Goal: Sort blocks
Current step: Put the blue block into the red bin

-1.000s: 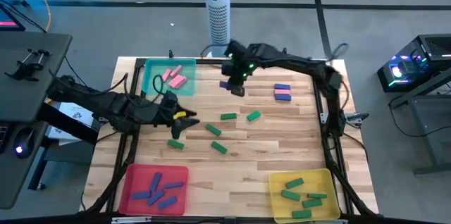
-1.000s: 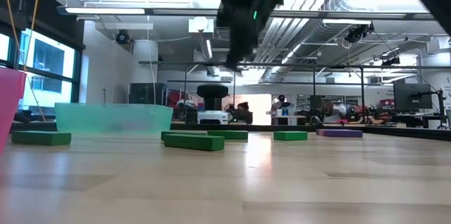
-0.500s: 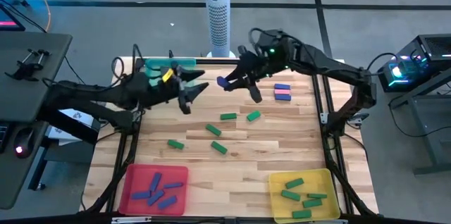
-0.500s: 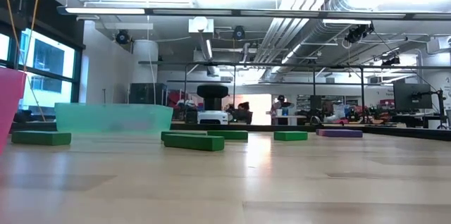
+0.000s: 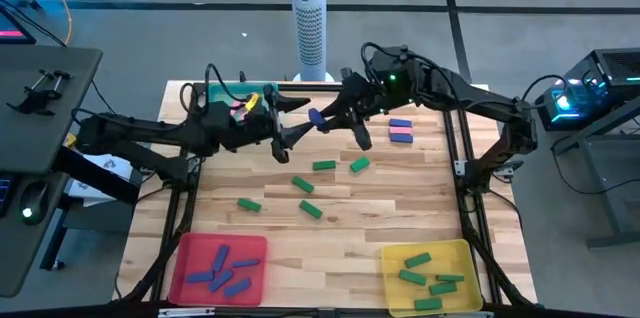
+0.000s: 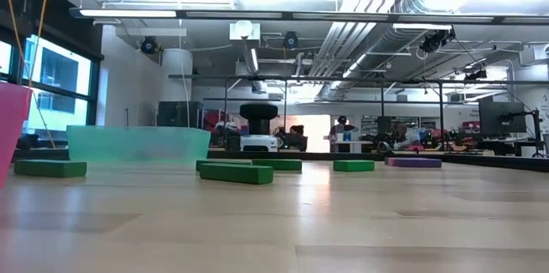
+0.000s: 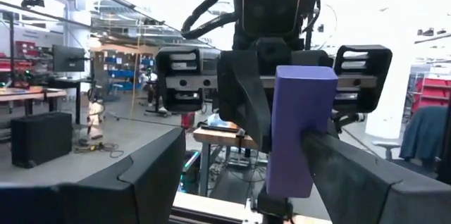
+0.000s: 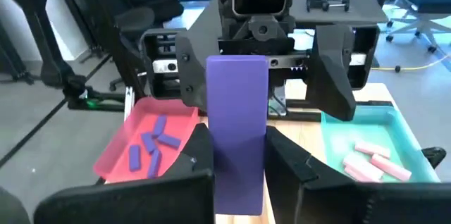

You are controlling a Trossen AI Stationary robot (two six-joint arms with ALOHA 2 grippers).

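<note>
Above the worktop's (image 5: 400, 193) twelve o'clock edge, the right tool (image 5: 322, 118) grips a blue block (image 5: 316, 117). The left tool (image 5: 290, 121) faces it, fingers part open, not yet around the block.

My left claw (image 5: 292, 120) has swung up from well above the table, past the teal tray (image 5: 215, 98), to face my right claw (image 5: 325, 118); its fingers have opened further but are not yet around the blue block (image 5: 316, 117) which my right carried toward it
</note>
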